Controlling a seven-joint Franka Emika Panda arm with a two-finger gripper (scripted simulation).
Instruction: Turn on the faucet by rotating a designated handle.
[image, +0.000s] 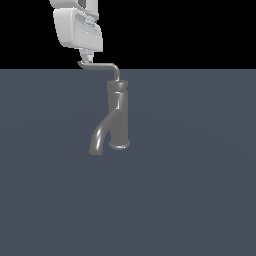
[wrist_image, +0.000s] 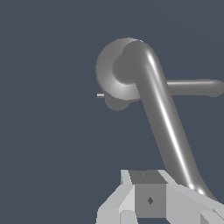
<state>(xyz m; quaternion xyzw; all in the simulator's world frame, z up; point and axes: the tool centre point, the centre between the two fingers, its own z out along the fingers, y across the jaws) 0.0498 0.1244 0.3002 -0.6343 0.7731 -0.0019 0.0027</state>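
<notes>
Exterior view — the gripper (image: 86, 59) sits at the handle's (image: 100, 66) tip, at ten o'clock from the faucet (image: 118, 115). Clenched or released — I cannot tell.

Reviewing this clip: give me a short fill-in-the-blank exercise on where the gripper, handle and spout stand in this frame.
1. The gripper sits at the handle's outer ____.
2. The faucet's body stands ____.
3. From its body, the spout curves ____.
4. In the exterior view, the handle reaches from the body toward that view's ____.

Missing words: tip; upright; downward; left

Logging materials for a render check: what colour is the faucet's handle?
Shiny metallic grey, like the faucet body. The handle shows best in the wrist view.
</notes>
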